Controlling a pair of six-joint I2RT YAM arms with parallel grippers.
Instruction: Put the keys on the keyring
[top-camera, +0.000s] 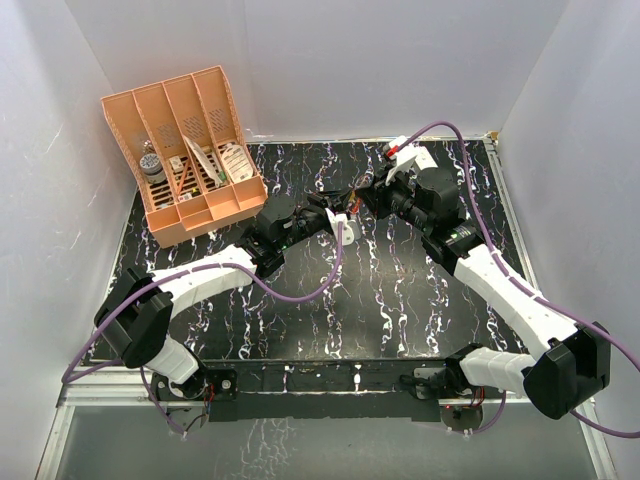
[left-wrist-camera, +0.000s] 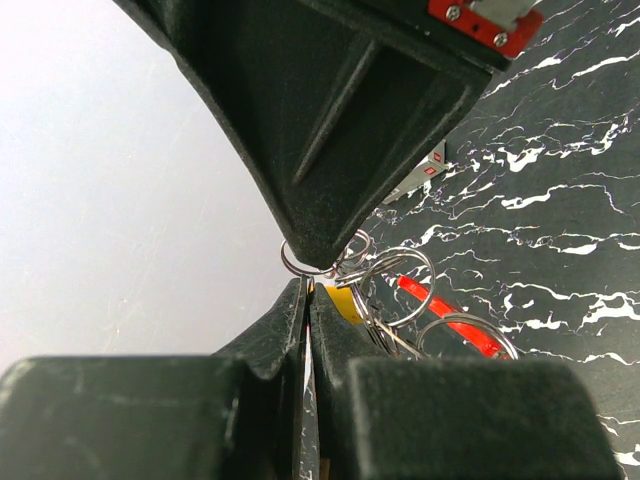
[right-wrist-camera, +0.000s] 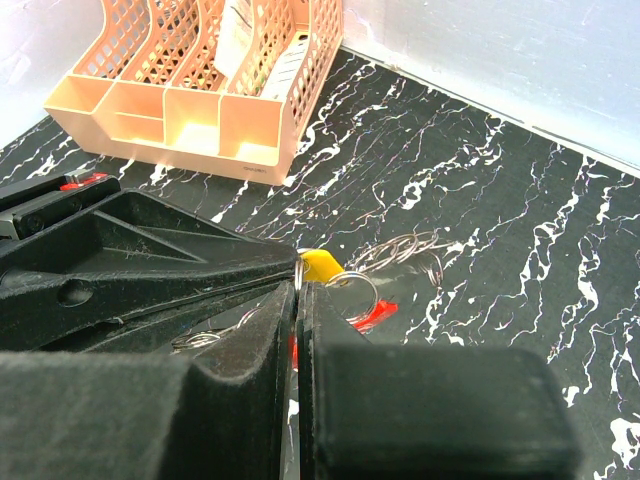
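Both grippers meet tip to tip above the middle of the black marbled table. My left gripper (top-camera: 348, 207) (left-wrist-camera: 308, 288) is shut, a thin yellow sliver showing between its tips where the key's yellow head (left-wrist-camera: 346, 302) (right-wrist-camera: 322, 265) lies. My right gripper (top-camera: 368, 198) (right-wrist-camera: 298, 286) is shut on a small wire ring (left-wrist-camera: 298, 266). The red keyring (left-wrist-camera: 447, 312) (right-wrist-camera: 376, 314) hangs just behind the tips, with larger wire rings (left-wrist-camera: 402, 286) looped round it. Thin silvery key blades (left-wrist-camera: 398, 340) show only partly; the rest of the keys is hidden by the fingers.
An orange slotted organizer (top-camera: 190, 150) (right-wrist-camera: 200, 90) stands at the back left of the table. A loose chain of wire rings (right-wrist-camera: 405, 250) hangs from the keyring at the grippers. White walls close in the back and both sides. Purple cables (top-camera: 300, 290) trail from both arms.
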